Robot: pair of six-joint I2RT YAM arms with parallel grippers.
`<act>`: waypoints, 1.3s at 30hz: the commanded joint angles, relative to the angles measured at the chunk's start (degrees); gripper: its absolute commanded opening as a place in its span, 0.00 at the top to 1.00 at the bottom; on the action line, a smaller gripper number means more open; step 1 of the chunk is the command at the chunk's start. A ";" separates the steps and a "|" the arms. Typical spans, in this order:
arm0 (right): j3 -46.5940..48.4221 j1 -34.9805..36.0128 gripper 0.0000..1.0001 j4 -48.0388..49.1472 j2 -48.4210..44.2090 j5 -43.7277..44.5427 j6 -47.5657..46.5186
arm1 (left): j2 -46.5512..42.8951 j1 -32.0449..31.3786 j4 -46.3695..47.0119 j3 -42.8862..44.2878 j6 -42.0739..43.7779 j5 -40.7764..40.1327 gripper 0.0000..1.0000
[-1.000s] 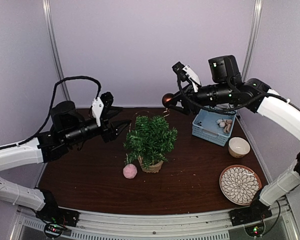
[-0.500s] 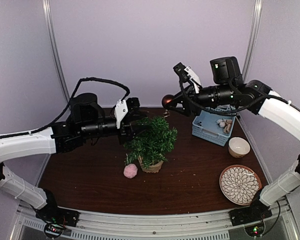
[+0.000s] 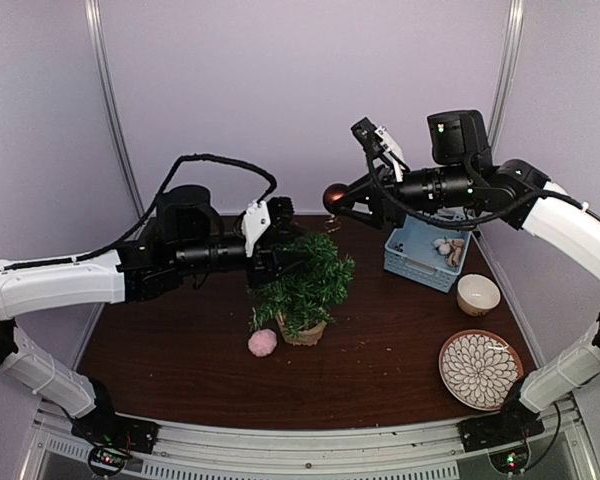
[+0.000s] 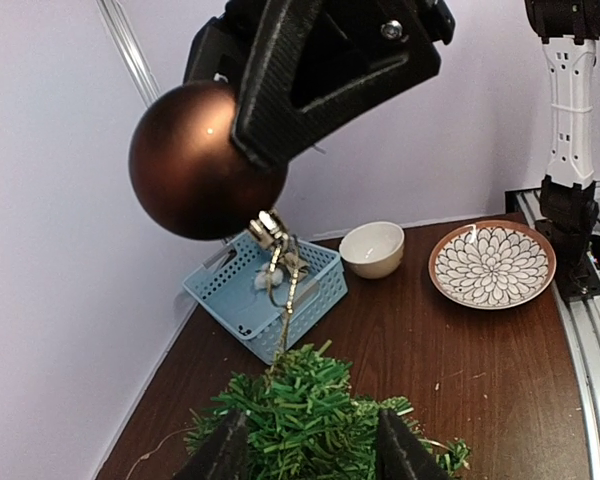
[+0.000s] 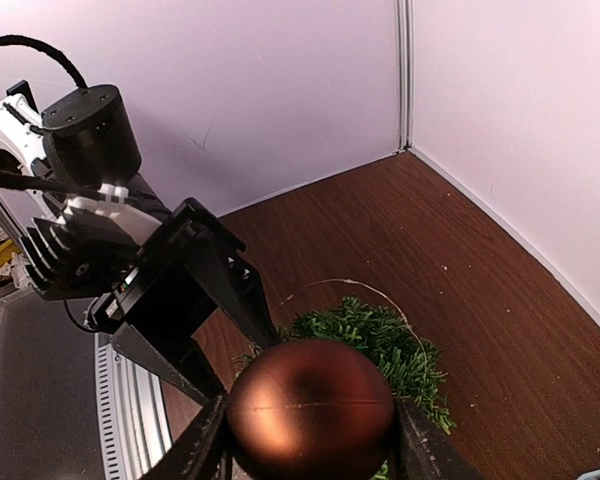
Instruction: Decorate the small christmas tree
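Dark-brown table [image 3: 180,360] bore the small christmas tree [image 3: 305,285], standing upright. From the tree's left, the left gripper [image 3: 288,257] held its jaws open astride the top branches. Above the tree, the right gripper [image 3: 346,200] clamped a copper-brown bauble [image 3: 335,198]. A pink ball [image 3: 262,342] lay just beside the tree's base.

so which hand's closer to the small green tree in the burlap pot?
Left. The left hand straddles the small green tree's top branches; the right hand holds a shiny brown ball ornament above it.

Small christmas tree [image 3: 302,285] in the middle of the surface [image 3: 160,360]; little ball [image 3: 261,343] just in front; basket [image 3: 420,255] back right, bowl [image 3: 477,294] then plate [image 3: 478,369] nearer
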 commanded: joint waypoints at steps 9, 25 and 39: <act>0.68 0.83 0.62 2.03 -1.93 -2.73 0.55 | 2.89 -0.83 3.72 3.63 -0.44 -0.44 0.52; 0.99 1.00 0.62 2.40 -2.00 -3.16 0.64 | 4.75 -1.13 6.29 3.76 -2.10 0.52 0.62; -0.08 1.21 0.62 3.56 -1.81 -4.30 1.34 | 5.79 -1.17 9.20 4.59 -3.37 2.32 0.73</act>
